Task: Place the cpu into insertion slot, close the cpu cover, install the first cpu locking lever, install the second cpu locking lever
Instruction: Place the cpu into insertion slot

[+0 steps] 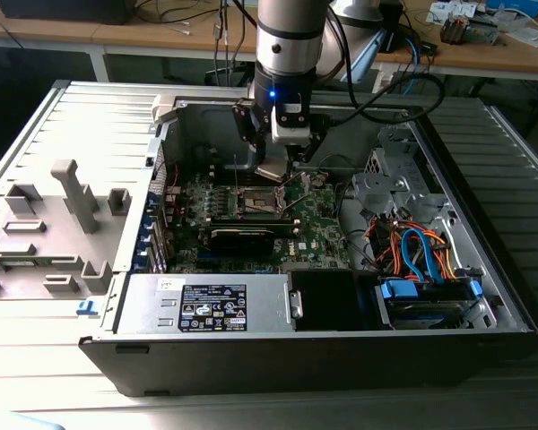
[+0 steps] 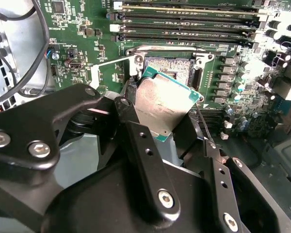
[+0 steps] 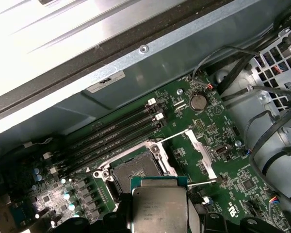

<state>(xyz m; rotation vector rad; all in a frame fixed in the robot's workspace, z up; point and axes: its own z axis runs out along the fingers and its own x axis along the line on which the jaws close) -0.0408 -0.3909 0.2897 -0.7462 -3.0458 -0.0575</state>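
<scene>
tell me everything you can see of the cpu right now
The cpu is a flat square chip with a dull, faintly smudged silvery-grey metal top on a thin green board whose edge shows around it. The gripper holds it, with black fingers against opposite sides. It hangs above the green motherboard, close to the open insertion slot but not seated in it.

Robotics lab or electronics workshop. Robot arm point(image 1: 291, 36) stands over an open desktop computer case point(image 1: 296, 358), with motherboard point(image 1: 251, 210), power supply point(image 1: 206, 305) and drive cables point(image 1: 421, 251) exposed. Its gripper point(image 1: 281, 170) pinches a cpu point(image 3: 159, 208) above the board. Case lies on a grey slatted metal table point(image 1: 81, 125) with grey plastic fixtures point(image 1: 76, 193). Behind, wooden workbenches point(image 1: 161, 40) strewn with loose wires point(image 1: 175, 13) and small parts point(image 1: 466, 27).
</scene>
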